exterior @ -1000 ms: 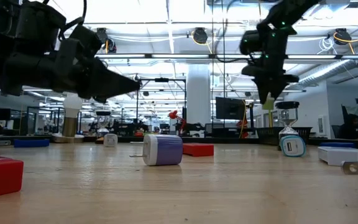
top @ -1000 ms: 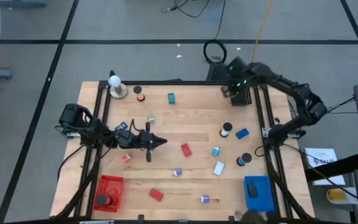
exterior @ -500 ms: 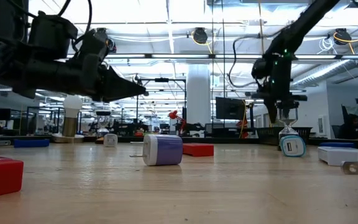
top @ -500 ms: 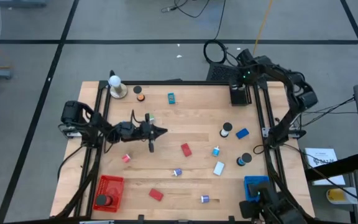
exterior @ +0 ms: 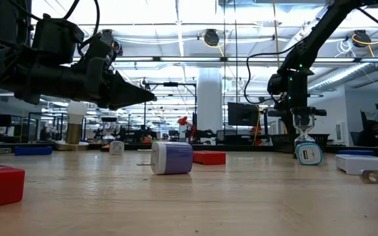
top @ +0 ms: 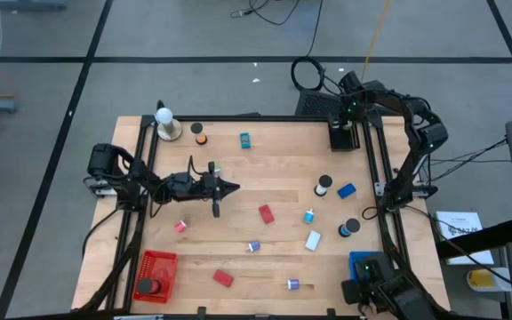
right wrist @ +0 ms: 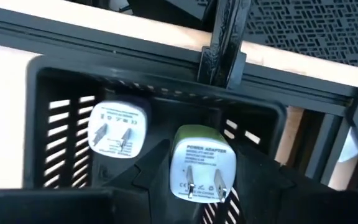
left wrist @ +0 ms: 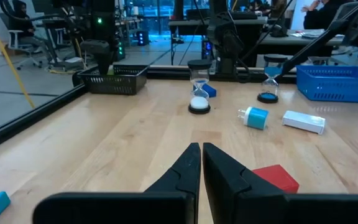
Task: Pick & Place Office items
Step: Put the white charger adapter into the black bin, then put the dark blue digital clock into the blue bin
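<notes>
Right gripper (right wrist: 201,186) pinched green-topped white plastic power adapter (right wrist: 202,163) over black mesh basket (right wrist: 61,118) | light, rigid, slick: grip flat sides | left gripper (left wrist: 201,163) pressed together, empty

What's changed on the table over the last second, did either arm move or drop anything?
The right gripper swung in over the black basket at the far right corner, carrying a green-topped power adapter; it hasn't let go. A white adapter already lies in that basket. The left gripper, shut and empty, edged slightly farther from the near edge above mid-table. The scattered items haven't shifted.
</notes>
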You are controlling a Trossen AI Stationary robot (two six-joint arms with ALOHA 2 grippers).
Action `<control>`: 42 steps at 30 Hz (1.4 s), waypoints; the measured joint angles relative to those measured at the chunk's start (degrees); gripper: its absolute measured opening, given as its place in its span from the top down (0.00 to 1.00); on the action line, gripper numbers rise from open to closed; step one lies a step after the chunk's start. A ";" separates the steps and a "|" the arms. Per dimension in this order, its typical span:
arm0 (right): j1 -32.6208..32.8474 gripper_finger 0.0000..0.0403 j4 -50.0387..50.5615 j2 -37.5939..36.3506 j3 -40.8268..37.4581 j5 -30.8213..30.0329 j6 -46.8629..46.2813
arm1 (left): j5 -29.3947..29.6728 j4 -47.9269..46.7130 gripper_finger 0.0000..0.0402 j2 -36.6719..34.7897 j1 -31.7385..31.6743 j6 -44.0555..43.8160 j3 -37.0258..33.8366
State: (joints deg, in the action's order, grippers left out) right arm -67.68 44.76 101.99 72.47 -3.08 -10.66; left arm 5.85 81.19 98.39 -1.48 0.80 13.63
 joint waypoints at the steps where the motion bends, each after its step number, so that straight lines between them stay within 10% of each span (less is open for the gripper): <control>1: 0.00 0.66 -0.22 0.26 0.00 -0.04 -0.05 | 0.01 0.01 0.94 0.00 0.00 0.00 0.00; 42: 0.02 0.57 -2.91 -8.25 -0.04 -2.92 2.44 | -1.38 -0.07 0.94 0.00 0.00 -1.81 0.02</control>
State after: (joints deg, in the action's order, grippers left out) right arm -67.66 41.86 93.74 72.42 -5.99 -8.22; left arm 4.47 81.12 98.39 -1.48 -1.01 13.65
